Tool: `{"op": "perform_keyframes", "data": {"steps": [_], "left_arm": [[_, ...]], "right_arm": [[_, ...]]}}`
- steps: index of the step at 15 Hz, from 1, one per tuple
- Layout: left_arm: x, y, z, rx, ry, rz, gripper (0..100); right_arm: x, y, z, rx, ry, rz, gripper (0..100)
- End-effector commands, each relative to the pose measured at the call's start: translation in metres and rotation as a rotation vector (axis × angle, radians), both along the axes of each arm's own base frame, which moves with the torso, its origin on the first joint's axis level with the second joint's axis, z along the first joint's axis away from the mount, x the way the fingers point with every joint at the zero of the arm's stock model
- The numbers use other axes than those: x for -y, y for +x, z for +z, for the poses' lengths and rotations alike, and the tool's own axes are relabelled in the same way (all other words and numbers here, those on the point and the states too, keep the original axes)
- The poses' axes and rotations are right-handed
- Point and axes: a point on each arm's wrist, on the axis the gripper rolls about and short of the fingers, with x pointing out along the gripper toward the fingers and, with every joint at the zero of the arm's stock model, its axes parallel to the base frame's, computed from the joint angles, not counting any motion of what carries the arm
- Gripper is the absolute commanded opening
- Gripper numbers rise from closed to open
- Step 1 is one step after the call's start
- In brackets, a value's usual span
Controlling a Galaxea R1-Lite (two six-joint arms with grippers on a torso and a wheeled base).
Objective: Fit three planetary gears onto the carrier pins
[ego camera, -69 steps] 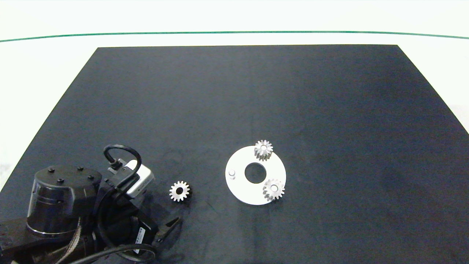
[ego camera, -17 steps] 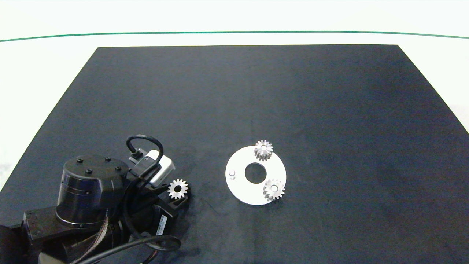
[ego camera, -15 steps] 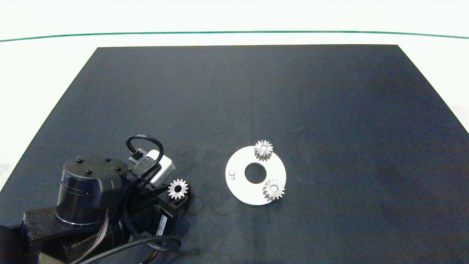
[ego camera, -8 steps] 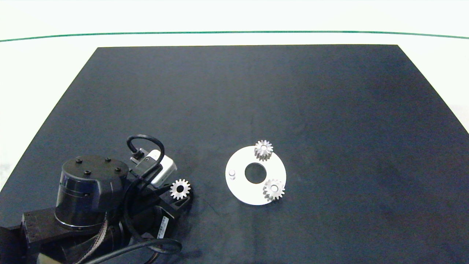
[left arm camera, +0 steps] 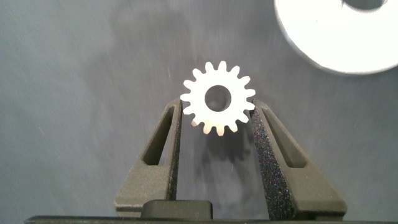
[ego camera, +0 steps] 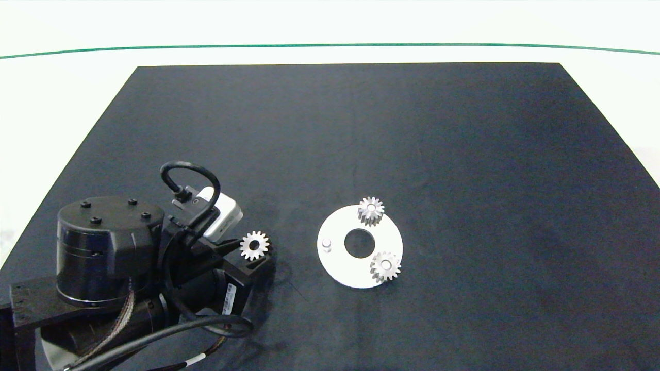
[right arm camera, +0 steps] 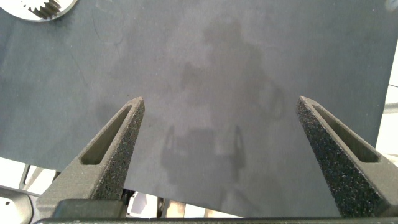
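While clamped between left gripper (left arm camera: 216,121) foam-textured grey fingers (left arm camera: 268,149), third toothed silver gear (left arm camera: 217,99) sits at jaw tips, round bore visible. Flat white disc (ego camera: 337,260) just beyond jaws: two gears (ego camera: 371,210) seated, one peg (ego camera: 326,242) bare. Right gripper (right arm camera: 221,106) jaws spread wide over dark matte mat (right arm camera: 249,74).

Three gears (ego camera: 254,245), one disc (ego camera: 337,257).

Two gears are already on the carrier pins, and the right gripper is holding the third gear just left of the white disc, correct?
Not quite: the left gripper, not the right, is shut on the third gear, as the left wrist view shows. The right gripper hangs open and empty over the dark mat. Two gears do sit on the white disc.
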Motion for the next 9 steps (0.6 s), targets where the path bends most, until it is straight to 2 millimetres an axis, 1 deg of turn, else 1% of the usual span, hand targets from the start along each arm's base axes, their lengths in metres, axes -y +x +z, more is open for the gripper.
{"op": "perform_keyframes", "data": {"steps": [1,4,6,7,9], "left_arm": [[0.01,-0.007,0.007,0.023,-0.018,-0.054,0],[0.025,-0.013,0.014,0.037,-0.032,-0.119,0],[0.034,-0.012,0.023,0.06,-0.052,-0.141,0],[0.038,-0.012,0.023,0.058,-0.051,-0.153,0],[0.045,-0.013,0.016,0.044,-0.029,-0.16,0]], "right_arm": [[0.0,0.0,0.004,0.007,0.0,-0.002,100],[0.0,-0.001,0.008,0.017,0.004,-0.002,100],[0.0,-0.001,0.009,0.021,-0.001,-0.002,100],[0.0,-0.001,0.01,0.024,-0.001,-0.001,100],[0.0,-0.001,0.01,0.022,-0.002,-0.001,100]]}}
